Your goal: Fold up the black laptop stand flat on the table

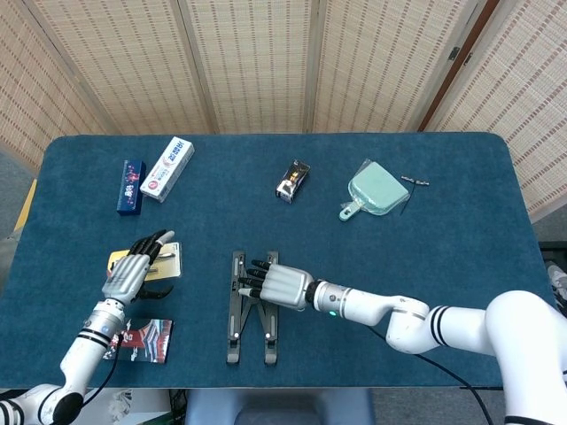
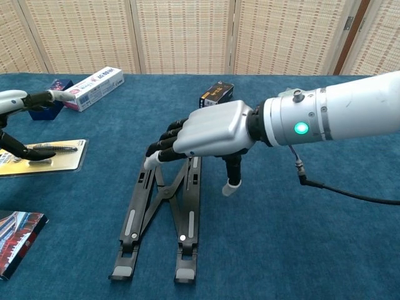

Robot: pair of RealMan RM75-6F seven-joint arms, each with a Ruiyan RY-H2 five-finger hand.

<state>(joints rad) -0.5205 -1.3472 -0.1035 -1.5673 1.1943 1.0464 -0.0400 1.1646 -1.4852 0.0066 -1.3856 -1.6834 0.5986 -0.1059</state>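
Observation:
The black laptop stand (image 1: 234, 338) (image 2: 189, 215) lies on the blue table, its two rails close together and joined by crossed links. My right hand (image 1: 276, 284) (image 2: 212, 131) hovers over the stand's far end, palm down. Its fingers (image 2: 164, 145) are stretched out and slant down to the top of the left rail; contact is unclear. The thumb points down beside the right rail. It holds nothing. My left hand (image 1: 131, 274) (image 2: 17, 103) is well left of the stand, fingers apart and empty, above a yellow razor card (image 1: 172, 262) (image 2: 59, 157).
A white toothpaste box (image 1: 167, 168) (image 2: 94, 87) and a dark blue box (image 1: 130, 186) lie at the back left. A small black box (image 1: 293, 181) (image 2: 216, 94) and a mint dustpan (image 1: 376, 190) sit further right. A red-black packet (image 1: 149, 340) (image 2: 17, 240) lies near the front left edge.

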